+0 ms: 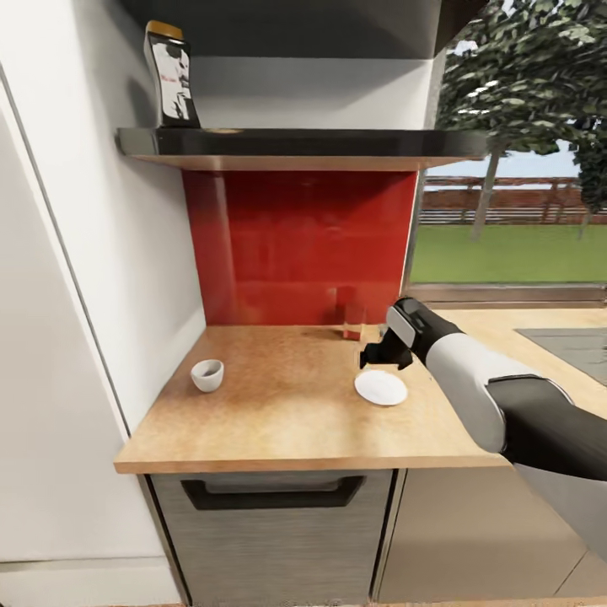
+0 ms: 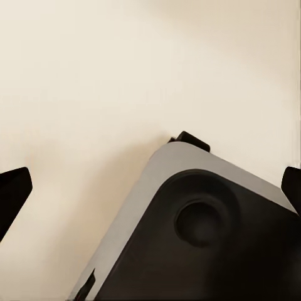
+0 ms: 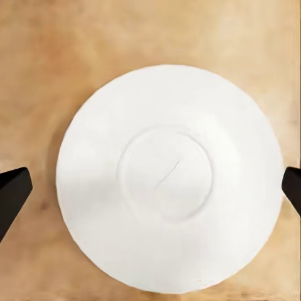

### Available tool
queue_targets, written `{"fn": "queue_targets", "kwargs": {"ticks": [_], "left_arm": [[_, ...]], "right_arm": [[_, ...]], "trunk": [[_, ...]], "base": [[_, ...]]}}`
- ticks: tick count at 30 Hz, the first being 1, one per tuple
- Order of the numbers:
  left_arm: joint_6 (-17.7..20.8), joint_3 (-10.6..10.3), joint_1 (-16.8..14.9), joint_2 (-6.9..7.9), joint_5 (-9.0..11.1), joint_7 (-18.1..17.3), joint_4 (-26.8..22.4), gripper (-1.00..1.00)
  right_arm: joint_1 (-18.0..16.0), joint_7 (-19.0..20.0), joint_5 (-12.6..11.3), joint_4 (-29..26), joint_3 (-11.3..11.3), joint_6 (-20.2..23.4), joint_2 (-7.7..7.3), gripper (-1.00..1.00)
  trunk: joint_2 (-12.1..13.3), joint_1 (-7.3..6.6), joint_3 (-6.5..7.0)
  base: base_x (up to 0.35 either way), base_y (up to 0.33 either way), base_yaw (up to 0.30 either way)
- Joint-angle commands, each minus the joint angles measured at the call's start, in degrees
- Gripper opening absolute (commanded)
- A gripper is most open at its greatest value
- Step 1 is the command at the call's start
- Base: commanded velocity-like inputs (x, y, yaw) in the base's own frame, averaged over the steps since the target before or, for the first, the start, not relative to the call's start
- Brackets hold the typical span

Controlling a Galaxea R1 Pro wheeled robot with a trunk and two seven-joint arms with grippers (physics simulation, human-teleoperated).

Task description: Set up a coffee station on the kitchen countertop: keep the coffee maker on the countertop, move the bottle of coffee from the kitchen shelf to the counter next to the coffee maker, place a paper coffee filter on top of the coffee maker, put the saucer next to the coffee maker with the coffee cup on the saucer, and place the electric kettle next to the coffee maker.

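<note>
Right gripper (image 1: 377, 357), black, at the end of a white and dark grey arm, hangs just above the saucer (image 1: 380, 388) with its fingers spread; in the right wrist view the two dark fingertips (image 3: 12, 194) stand at either side of the saucer (image 3: 168, 179), apart from its rim. The saucer is a plain white round plate with a faint raised ring at its centre, lying flat on the kitchen countertop (image 1: 295, 421), a light wood-look worktop. The coffee cup (image 1: 207, 374), small, white and upright, stands on the same worktop well apart from the saucer, nearer the white wall; nothing can be made out inside it. A small reddish glass (image 1: 353, 321) stands against the red backsplash (image 1: 303, 244). Above, a dark shelf (image 1: 295, 142) carries the bottle of coffee (image 1: 172, 76), yellow-lidded with dark contents, at its wall end. Below the worktop is a grey drawer front with a black handle (image 1: 274, 491); a window (image 1: 514, 211) gives onto grass and trees. Left gripper (image 2: 150, 188): fingertips spread wide before a pale surface and a grey and black robot part.
</note>
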Motion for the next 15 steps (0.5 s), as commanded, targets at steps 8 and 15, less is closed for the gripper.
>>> {"fn": "queue_targets", "kwargs": {"ticks": [8, 15], "left_arm": [[-0.27, 0.42, -0.03, 0.00, -0.24, -0.05, 0.11, 1.00], [-0.45, 0.50, -0.03, 0.15, -0.12, -0.05, 0.09, 1.00]], "right_arm": [[-0.02, 2.77, -0.15, 2.21, 0.63, 0.21, 0.91, 1.00], [-0.02, 3.14, 0.00, 4.08, 0.68, 0.21, 4.11, 1.00]], "trunk": [[-0.03, -0.02, -0.06], [-0.03, -0.02, -0.06]], "base": [[-0.073, -0.110, 0.000], [0.000, 0.102, 0.000]]}}
